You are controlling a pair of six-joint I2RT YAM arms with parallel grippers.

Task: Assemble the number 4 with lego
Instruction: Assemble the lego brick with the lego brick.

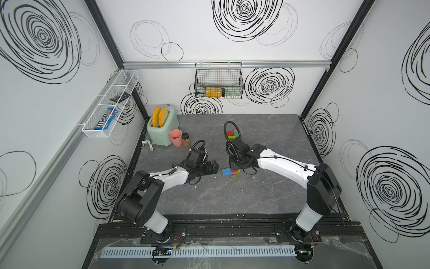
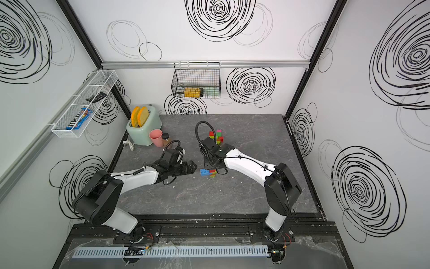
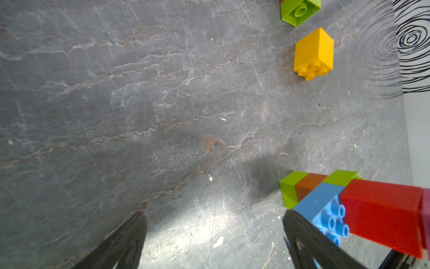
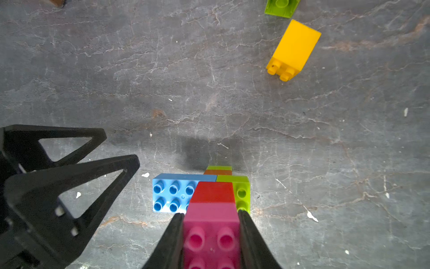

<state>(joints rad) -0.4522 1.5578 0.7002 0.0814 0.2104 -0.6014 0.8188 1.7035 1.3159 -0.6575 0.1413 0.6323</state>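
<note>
In both top views, a joined cluster of blue, red and lime plastic lego bricks (image 1: pixel 226 171) (image 2: pixel 204 171) lay mid-frame on the grey marbled tabletop (image 1: pixel 267 198).

Left wrist view: the left jaws stood wide apart and empty at the lower edge. A yellow square studded brick (image 3: pixel 314 52) lay at upper right.

Right wrist view: at bottom centre, the right jaws were clamped on a pink studded plastic brick (image 4: pixel 210 233). It touched a red brick (image 4: pixel 213 192) beside a long blue brick (image 4: pixel 173 193).

The left arm (image 1: pixel 167 178) reaches low toward the middle, forearm nearly level; the left gripper (image 1: pixel 215 167) points across at the other arm, jaws spread wide and empty. The right arm (image 1: pixel 283 166) reaches in from its own side, wrist bent down; the right gripper (image 4: pixel 210 214) points downward near the left one, jaws clamped on a pink brick (image 4: pixel 210 242).
</note>
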